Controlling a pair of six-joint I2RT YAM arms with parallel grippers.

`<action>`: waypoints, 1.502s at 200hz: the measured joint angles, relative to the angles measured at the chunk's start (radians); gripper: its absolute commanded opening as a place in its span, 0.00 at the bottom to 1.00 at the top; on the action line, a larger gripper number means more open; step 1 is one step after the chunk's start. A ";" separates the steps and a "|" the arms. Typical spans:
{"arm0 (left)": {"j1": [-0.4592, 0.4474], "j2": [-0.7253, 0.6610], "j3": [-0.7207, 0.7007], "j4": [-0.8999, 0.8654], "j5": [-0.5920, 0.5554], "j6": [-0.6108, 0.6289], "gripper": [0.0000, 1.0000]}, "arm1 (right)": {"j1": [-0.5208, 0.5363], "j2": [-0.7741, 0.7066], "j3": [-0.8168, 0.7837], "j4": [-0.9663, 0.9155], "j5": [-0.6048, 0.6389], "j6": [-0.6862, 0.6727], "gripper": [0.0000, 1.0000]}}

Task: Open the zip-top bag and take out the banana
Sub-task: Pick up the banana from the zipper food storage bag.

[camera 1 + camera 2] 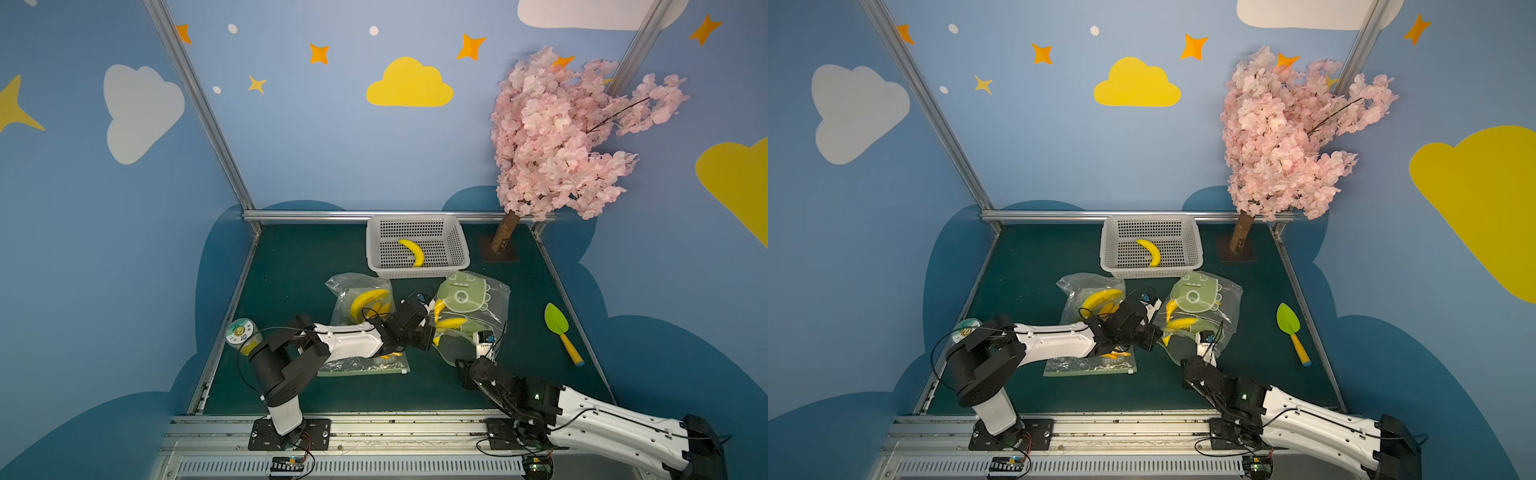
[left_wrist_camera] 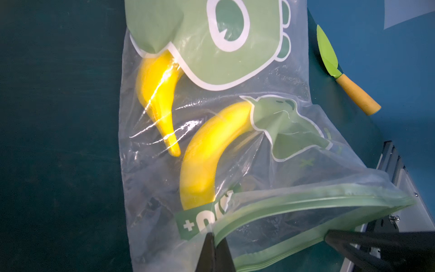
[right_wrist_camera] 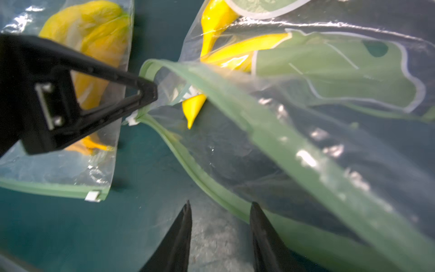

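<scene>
- The white basket (image 1: pixel 460 249) stands at the far side of the green table (image 1: pixel 291 270) with one banana (image 1: pixel 413 251) in it, likely the drop spot for fruit taken out.
- The zip-top bag (image 1: pixel 492 299) lies just in front of the basket, with its mouth turned towards the arms. The upper zip strip (image 3: pixel 235 99) is lifted clear of the lower zip strip (image 3: pixel 188 160), so the mouth gapes.
- A second bag (image 1: pixel 361 299) of bananas lies beside it, partly under the left arm, with its zip apparently closed.
- Two bananas are inside the open bag. The nearer banana (image 2: pixel 202 160) points its tip at the mouth, and the farther banana (image 2: pixel 157 94) sits deeper in.
- The left gripper (image 3: pixel 147 94) is clamped on a corner of the upper strip, apparently to hold the mouth up.
- The right gripper (image 3: pixel 221 206) has its jaws parted and holds nothing. It sits low at the mouth, just beside the lower strip, seemingly lined up to reach in.
</scene>
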 measured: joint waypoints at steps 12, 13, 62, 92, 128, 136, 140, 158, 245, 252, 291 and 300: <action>-0.004 0.000 -0.009 0.014 0.001 -0.004 0.03 | -0.019 0.029 0.002 0.043 -0.001 -0.011 0.44; -0.004 0.000 -0.009 0.015 0.000 -0.004 0.03 | -0.021 0.033 0.002 0.050 -0.001 -0.013 0.44; -0.037 0.000 -0.012 0.051 -0.010 -0.003 0.03 | -0.070 0.192 0.003 0.262 -0.064 -0.052 0.46; -0.050 0.000 -0.013 0.056 -0.018 -0.003 0.03 | -0.091 0.287 0.003 0.357 -0.091 -0.063 0.52; -0.059 0.000 -0.036 0.076 -0.031 -0.013 0.03 | -0.114 0.400 0.010 0.433 -0.113 -0.066 0.56; -0.061 0.000 -0.044 0.082 -0.037 -0.016 0.03 | -0.116 0.415 0.012 0.441 -0.112 -0.061 0.56; -0.063 0.000 -0.048 0.085 -0.039 -0.018 0.03 | -0.117 0.420 0.012 0.444 -0.111 -0.061 0.57; -0.071 0.000 -0.058 0.097 -0.047 -0.027 0.03 | -0.120 0.437 0.012 0.461 -0.103 -0.059 0.57; -0.095 -0.055 -0.094 0.126 -0.089 -0.031 0.03 | -0.138 0.434 0.012 0.498 -0.097 -0.054 0.55; -0.097 -0.060 -0.100 0.130 -0.089 -0.029 0.03 | -0.138 0.426 0.012 0.498 -0.098 -0.049 0.55; -0.104 -0.063 -0.132 0.161 -0.087 -0.030 0.03 | -0.138 0.348 -0.012 0.492 -0.095 -0.043 0.54; -0.105 -0.063 -0.140 0.167 -0.087 -0.031 0.03 | -0.142 0.336 -0.017 0.494 -0.093 -0.048 0.54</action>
